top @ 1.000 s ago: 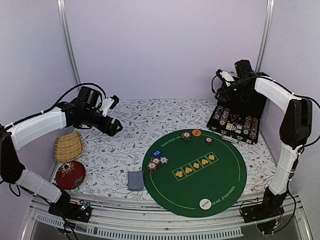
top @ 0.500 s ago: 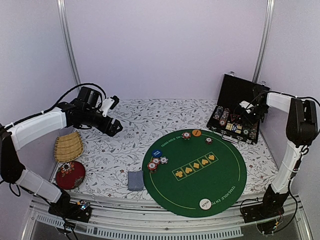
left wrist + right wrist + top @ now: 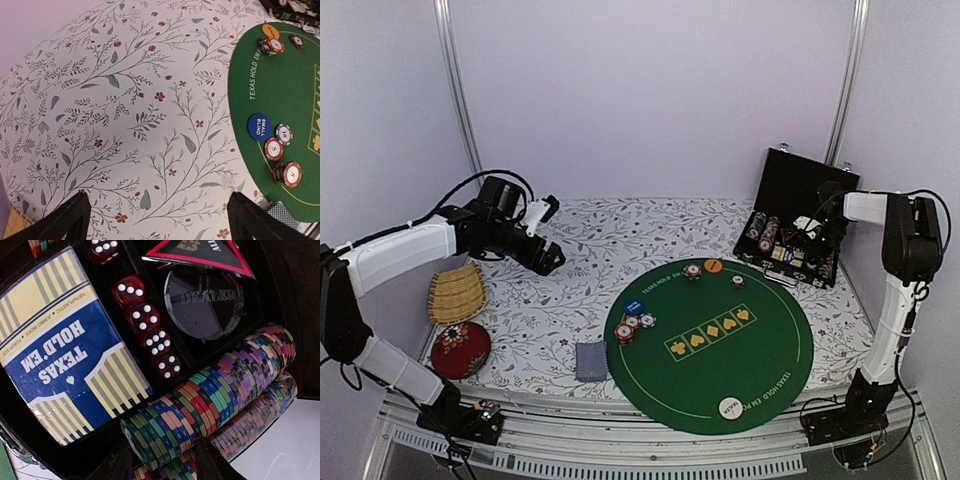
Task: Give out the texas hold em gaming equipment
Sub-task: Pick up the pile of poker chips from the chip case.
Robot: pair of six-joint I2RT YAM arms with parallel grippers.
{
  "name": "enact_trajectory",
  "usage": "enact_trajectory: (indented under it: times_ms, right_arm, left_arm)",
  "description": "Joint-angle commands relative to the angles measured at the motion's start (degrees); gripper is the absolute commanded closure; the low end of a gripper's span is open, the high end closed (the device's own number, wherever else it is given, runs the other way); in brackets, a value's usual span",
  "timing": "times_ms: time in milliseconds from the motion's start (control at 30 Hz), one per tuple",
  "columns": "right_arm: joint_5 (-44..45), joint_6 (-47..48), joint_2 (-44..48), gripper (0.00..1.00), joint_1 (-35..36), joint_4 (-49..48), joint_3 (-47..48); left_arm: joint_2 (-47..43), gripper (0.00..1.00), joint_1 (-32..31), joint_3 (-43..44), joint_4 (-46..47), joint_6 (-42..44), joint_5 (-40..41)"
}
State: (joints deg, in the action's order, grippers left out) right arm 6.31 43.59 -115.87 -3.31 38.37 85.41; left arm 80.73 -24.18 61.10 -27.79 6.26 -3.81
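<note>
Right jaws first: the two dark fingertips (image 3: pixel 209 465) stand partly apart, one on either side of the near end of a chip row (image 3: pixel 215 385) lying in the black case (image 3: pixel 808 185). Whether they press on it, the wrist view cannot tell. From the jaws in that view, red dice (image 3: pixel 150 332) line up at 11 o'clock, a clear dealer disc (image 3: pixel 205 302) sits at 12 and a blue-and-yellow card box (image 3: pixel 65 355) fills 10. A second chip row (image 3: pixel 260 415) lies just beside the first at 3. Tight quarters, with the case walls all round and the lid upright behind.

Over to the left jaws: wide apart, fingertips (image 3: pixel 70 217) holding nothing, hanging above the bare floral bench (image 3: pixel 125 100), well clear of everything.

From above, the green mat (image 3: pixel 720 345) lies at 3 o'clock of the left jaws. At the mat's 9 o'clock a blue disc (image 3: pixel 260 126) sits beside three chip stacks (image 3: pixel 286 172). At 12 o'clock an orange disc (image 3: pixel 270 31) touches a small chip pile (image 3: pixel 271 46), with a lone chip (image 3: pixel 297 42) just beside. A white disc (image 3: pixel 729 407) rests at 6. The playing cards (image 3: pixel 590 360) lie off the mat at 8 o'clock. The case stands beyond the mat at 1 o'clock. At the bench's far 9 o'clock edge sit a straw basket (image 3: pixel 455 292) and, nearer, a red cushion (image 3: pixel 460 348).
</note>
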Motion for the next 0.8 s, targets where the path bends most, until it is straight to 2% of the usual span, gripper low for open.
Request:
enact_trajectory:
  times_ms: [0, 500, 667, 767]
  right_arm:
    - [-1.3, 0.5, -0.9, 0.55, 0.5, 0.7, -0.7]
    - [-0.4, 0.4, 3.7, 0.58, 3.8, 2.9, -3.7]
    - [3.0, 1.2, 3.7, 0.56, 3.7, 0.0, -5.0]
    - [5.9, 1.4, 2.9, 0.51, 3.8, -0.5, -4.9]
  left_arm:
    - [0.7, 0.02, 1.0, -0.4, 0.7, 0.8, -0.4]
    - [1.0, 0.02, 1.2, -0.4, 0.7, 0.5, -1.7]
    - [1.1, 0.02, 1.2, -0.4, 0.7, 0.4, -2.0]
    - [1.2, 0.02, 1.2, -0.3, 0.6, 0.4, -2.2]
